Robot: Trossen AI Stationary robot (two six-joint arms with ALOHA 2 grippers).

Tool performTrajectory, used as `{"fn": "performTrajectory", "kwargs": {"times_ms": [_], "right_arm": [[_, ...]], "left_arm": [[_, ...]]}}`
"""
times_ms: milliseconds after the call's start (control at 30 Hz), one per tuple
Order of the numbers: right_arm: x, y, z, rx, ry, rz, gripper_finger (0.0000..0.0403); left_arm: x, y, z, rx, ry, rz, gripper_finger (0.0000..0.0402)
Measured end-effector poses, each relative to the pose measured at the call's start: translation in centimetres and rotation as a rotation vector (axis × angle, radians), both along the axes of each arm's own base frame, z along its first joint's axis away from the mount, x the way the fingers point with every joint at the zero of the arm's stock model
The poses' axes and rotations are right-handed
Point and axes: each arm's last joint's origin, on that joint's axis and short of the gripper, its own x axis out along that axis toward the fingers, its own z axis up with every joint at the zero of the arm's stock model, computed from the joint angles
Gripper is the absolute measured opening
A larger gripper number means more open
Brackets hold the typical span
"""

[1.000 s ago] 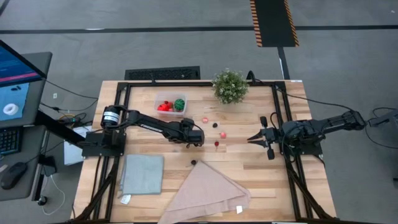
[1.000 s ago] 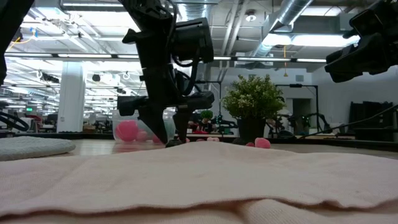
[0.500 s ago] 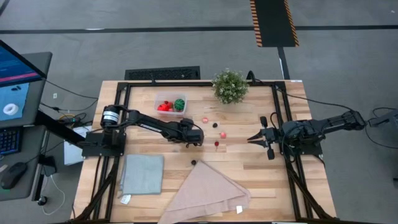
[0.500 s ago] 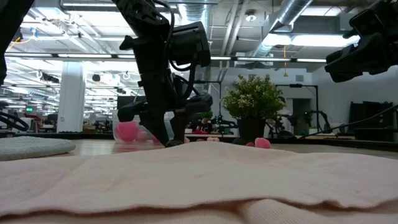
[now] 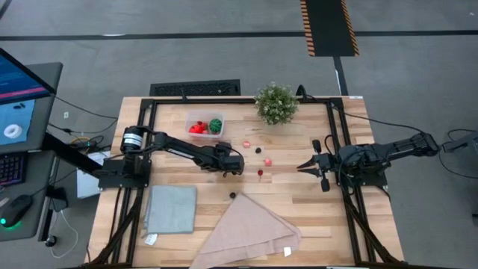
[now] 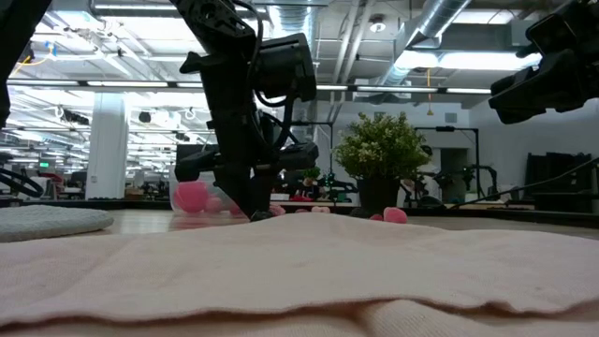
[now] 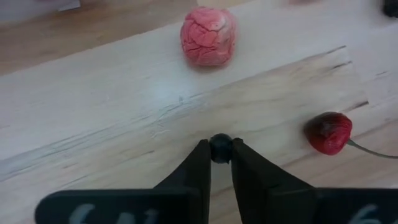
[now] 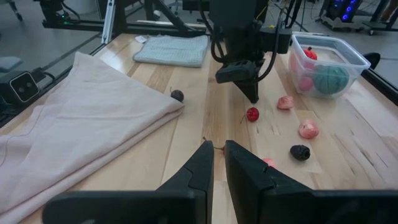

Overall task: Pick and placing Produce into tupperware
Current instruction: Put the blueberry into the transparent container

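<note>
Dark berry [image 7: 220, 148] pinched by the left gripper [image 7: 219, 155], seen only from its wrist; right gripper [image 8: 217, 155] nearly closed, empty

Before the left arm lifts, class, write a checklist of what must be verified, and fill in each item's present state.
1. Left gripper shut on the small dark berry: ok.
2. Red cherry apart from the fingers: ok.
3. Pink fruit apart from the fingers: ok.
4. Tupperware open on top, with room left: ok.
5. Right gripper waiting at the table's right side, away from the path: ok.
6. Grip firm enough to hold through the lift: cannot tell.
</note>
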Motion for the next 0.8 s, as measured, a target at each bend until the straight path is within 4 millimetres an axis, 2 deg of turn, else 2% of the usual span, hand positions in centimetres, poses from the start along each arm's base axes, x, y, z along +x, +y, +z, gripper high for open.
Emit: {"fn": "performTrajectory", "kwargs": {"times_ms": [200, 500, 667, 800], "right_arm": [[0.0, 0.0, 0.0, 0.0, 0.0, 0.0, 0.0064], [0.0, 0.0, 0.0, 0.0, 0.0, 0.0, 0.0064], [0.0, 0.0, 0.0, 0.0, 0.0, 0.0, 0.0064], [0.0, 0.0, 0.0, 0.0, 0.0, 0.0, 0.0064]], "left_arm": [[-0.4, -0.6, 2.5, 0.058, 0.016, 0.017, 0.0037], [-3.0, -0.8, 5.3, 0.146, 0.095, 0.094, 0.0031], [-4.3, 0.0, 7.5, 0.212, 0.088, 0.119, 0.0027], [-5.0, 1.6, 8.8, 0.253, 0.082, 0.152, 0.0024]]}}
